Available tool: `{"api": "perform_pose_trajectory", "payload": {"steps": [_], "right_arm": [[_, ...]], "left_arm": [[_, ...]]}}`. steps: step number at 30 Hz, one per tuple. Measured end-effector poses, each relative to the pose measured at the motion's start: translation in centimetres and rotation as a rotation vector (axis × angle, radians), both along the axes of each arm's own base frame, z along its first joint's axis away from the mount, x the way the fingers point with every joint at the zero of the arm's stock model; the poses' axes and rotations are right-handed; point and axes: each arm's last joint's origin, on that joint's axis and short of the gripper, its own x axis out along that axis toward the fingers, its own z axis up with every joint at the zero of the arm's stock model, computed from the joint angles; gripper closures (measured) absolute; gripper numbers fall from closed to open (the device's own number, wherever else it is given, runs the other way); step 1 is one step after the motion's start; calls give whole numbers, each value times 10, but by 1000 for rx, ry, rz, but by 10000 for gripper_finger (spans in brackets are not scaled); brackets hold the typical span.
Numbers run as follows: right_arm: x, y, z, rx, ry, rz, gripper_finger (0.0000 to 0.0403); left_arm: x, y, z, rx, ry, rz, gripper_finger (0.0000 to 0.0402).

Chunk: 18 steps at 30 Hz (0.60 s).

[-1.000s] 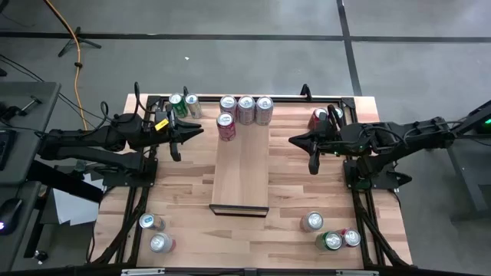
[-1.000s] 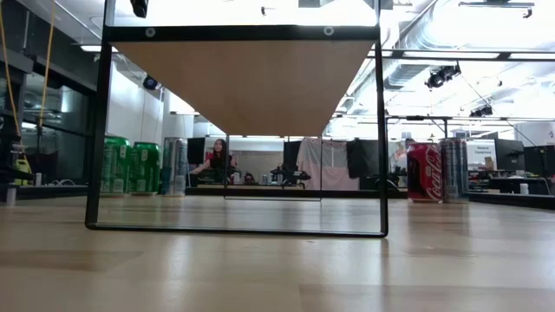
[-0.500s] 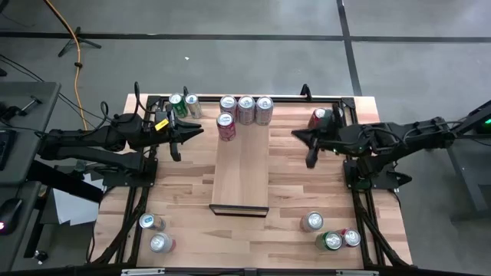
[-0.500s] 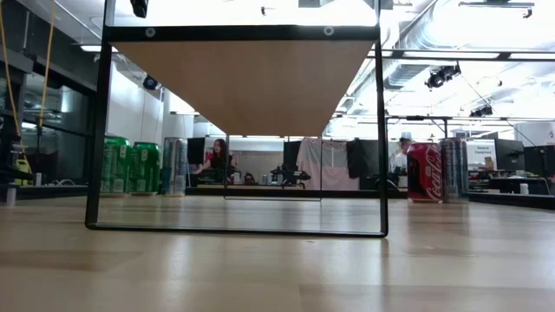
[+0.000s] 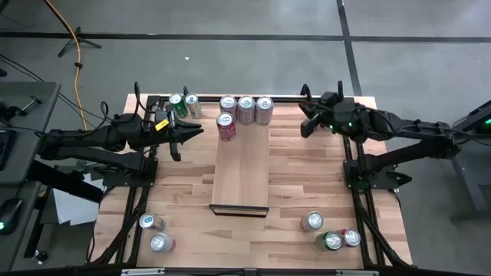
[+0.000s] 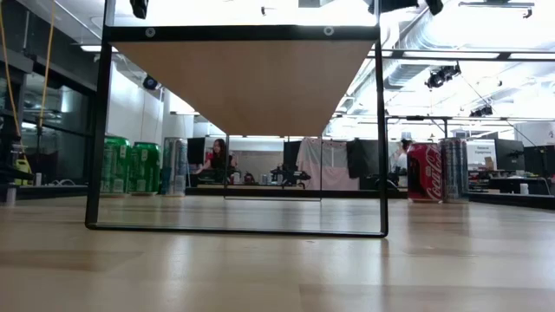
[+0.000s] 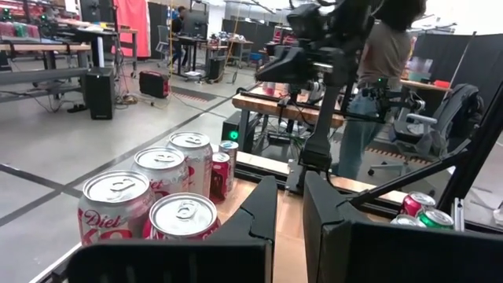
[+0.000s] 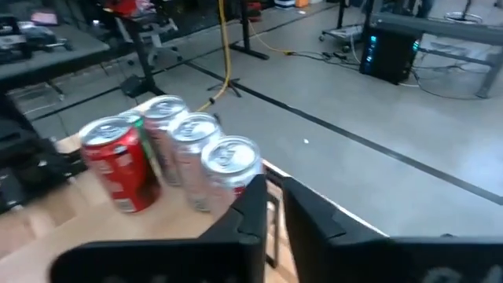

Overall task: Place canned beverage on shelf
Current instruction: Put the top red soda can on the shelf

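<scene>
Canned beverage [image 5: 225, 126] upright on shelf [image 5: 240, 172] far end. Right end effector [image 5: 307, 126] near bench back corner, barely parted, empty; left end effector [image 5: 182, 138] closed, idle. Approach next can level, spread wide first.

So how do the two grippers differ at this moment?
The left gripper is raised beside the shelf's left edge, pointing toward the shelf; the right gripper is raised near the table's far right corner. In their wrist views, the left fingers look shut and the right fingers show a thin gap. Both are empty.
</scene>
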Motion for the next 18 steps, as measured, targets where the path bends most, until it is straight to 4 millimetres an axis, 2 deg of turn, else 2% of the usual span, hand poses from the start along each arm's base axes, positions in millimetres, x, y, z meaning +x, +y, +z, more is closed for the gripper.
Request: {"api": "perform_pose_trajectory", "payload": {"steps": [3,6,13,16,18], "right_arm": [[-4,-12,-3,9,37,-58,312],[-11,-25,-11,51,99,-144,243],[-35,-50,-30,270,188,-355,82],[-45,-60,-35,418,148,-444,40],[-51,-68,-41,543,102,-550,26]], "left_arm": [[0,0,0,7,2,0,401],[0,0,0,13,4,0,401],[0,0,0,11,4,-5,402],[0,-1,0,-1,1,-33,401],[0,-1,-1,-1,7,-52,402]]}}
